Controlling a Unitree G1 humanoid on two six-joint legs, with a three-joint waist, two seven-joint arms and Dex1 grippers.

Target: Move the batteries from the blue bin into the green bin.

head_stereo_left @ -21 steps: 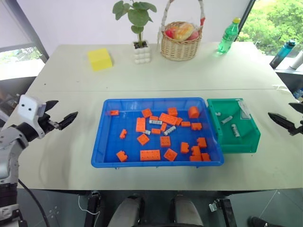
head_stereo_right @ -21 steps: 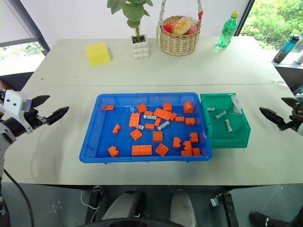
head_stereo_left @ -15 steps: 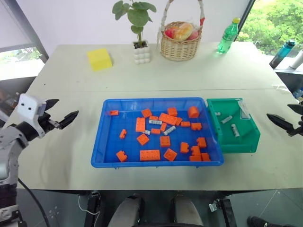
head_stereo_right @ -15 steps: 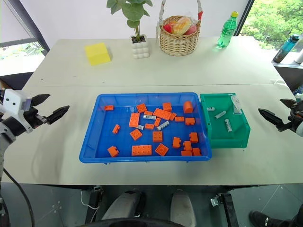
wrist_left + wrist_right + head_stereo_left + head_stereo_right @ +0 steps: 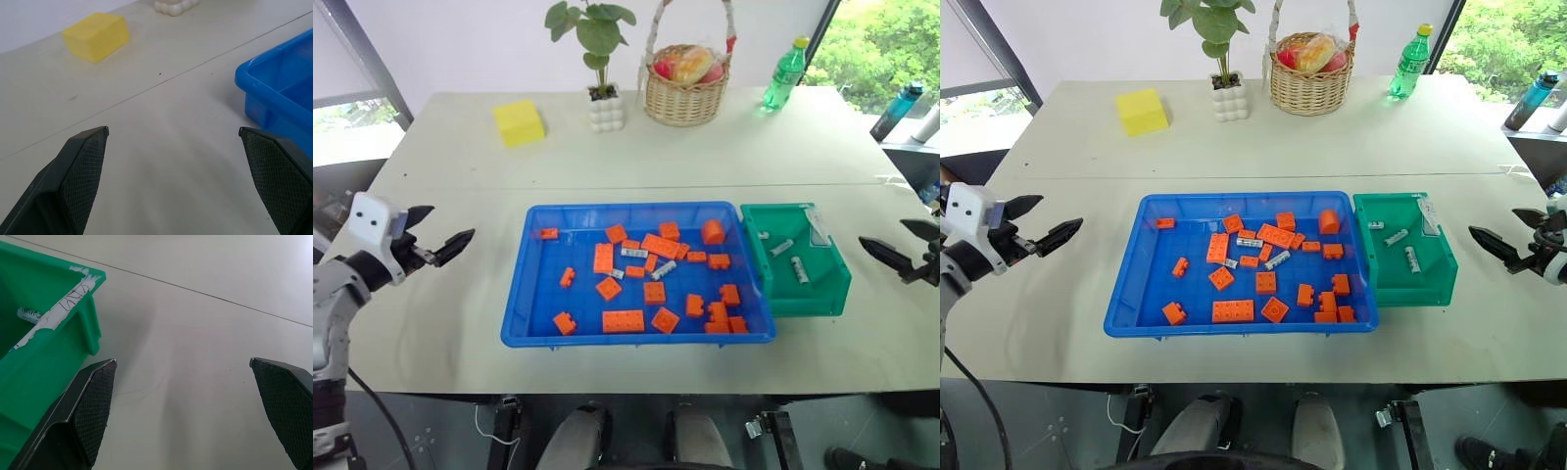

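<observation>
We see a pale table with a large blue bin (image 5: pixel 641 274) at its centre and a smaller green bin (image 5: pixel 797 259) touching its right end. The blue bin holds many orange toy bricks (image 5: pixel 623 320) scattered across its floor, and among them, near the middle, 3 small silver-grey batteries (image 5: pixel 664 269) are visible. Inside the green bin lie 3 more batteries (image 5: pixel 800 269), so we judge the task roughly half done, with 3 pieces left to move as far as we can tell.

The left gripper (image 5: pixel 435 244) hovers over bare table well to the left of the blue bin, its 2 black fingers spread wide with nothing between them. The right gripper (image 5: pixel 1506 235) hangs just beyond the green bin's right side, fingers likewise wide apart and empty. Neither touches a bin.

Along the table's far edge stand a yellow block (image 5: pixel 520 122), a potted plant (image 5: pixel 601 67), a wicker basket of fruit (image 5: pixel 682 80) and a green bottle (image 5: pixel 786 72), all well apart from the bins.
</observation>
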